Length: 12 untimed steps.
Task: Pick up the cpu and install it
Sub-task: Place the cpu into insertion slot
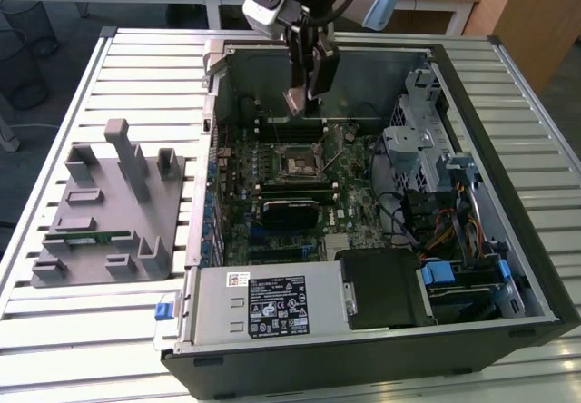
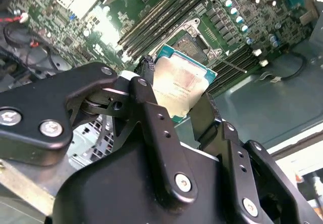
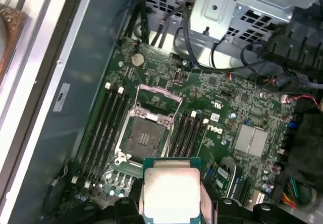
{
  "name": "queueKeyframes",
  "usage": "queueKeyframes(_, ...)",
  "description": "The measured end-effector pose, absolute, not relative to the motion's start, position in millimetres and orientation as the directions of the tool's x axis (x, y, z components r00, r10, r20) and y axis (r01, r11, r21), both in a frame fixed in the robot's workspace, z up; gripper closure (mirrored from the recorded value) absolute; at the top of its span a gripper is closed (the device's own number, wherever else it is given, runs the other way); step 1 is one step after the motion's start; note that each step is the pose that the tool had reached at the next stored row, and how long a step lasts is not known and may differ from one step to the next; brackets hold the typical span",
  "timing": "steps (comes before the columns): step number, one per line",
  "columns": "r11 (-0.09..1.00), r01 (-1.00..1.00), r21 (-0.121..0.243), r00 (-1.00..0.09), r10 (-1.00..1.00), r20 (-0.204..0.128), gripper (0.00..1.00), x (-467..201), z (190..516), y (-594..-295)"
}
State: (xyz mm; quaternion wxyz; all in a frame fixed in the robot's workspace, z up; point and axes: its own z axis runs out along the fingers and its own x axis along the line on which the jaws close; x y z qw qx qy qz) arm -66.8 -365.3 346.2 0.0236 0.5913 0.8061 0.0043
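The cpu [image 2: 181, 85], a flat square chip with a silvery top and green rim, is pinched by its edges in my gripper [image 2: 176, 97], which is shut on it. In the first wrist view the cpu [image 3: 170, 192] hangs above the motherboard, a short way off the open socket [image 3: 144, 135], whose load plate is raised. In the exterior view my gripper [image 1: 304, 94] hovers inside the open computer case with the cpu [image 1: 294, 104] at its tip, above and behind the metal-framed socket [image 1: 300, 161].
Case walls [image 1: 363, 72] ring the motherboard. A drive cage [image 1: 418, 140] and cables [image 1: 436, 226] stand at the exterior view's right, a power supply [image 1: 263, 303] in front. Memory slots [image 3: 101, 128] flank the socket. A grey fixture [image 1: 100, 208] with a green memory stick [image 1: 91, 237] sits left.
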Motion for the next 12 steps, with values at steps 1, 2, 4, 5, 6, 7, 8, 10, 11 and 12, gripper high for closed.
queueKeyframes(1,0.285,0.958,0.035,-0.284,0.958,-0.033,0.47,-66.8,345.5,-365.3)
queueKeyframes(2,0.268,0.963,0.035,-0.267,0.963,-0.033,0.47,-66.8,344.9,-365.3)
queueKeyframes(4,0.242,0.97,0.035,-0.241,0.97,-0.033,0.47,-66.8,343.5,-365.2)
queueKeyframes(5,0.231,0.972,0.035,-0.23,0.973,-0.033,0.47,-66.8,342.8,-365.0)
queueKeyframes(6,0.222,0.974,0.035,-0.221,0.975,-0.033,0.47,-66.9,341.9,-364.7)
queueKeyframes(7,0.215,0.976,0.035,-0.214,0.976,-0.033,0.47,-66.9,340.7,-364.3)
queueKeyframes(8,0.204,0.978,0.035,-0.203,0.979,-0.033,0.47,-66.8,339.3,-364.0)
queueKeyframes(10,0.176,0.984,0.035,-0.175,0.984,-0.033,0.47,-66.8,336.9,-364.0)
queueKeyframes(11,0.161,0.986,0.035,-0.16,0.987,-0.033,0.47,-66.8,335.9,-363.9)
queueKeyframes(12,0.149,0.988,0.035,-0.148,0.988,-0.033,0.47,-66.8,334.9,-363.8)
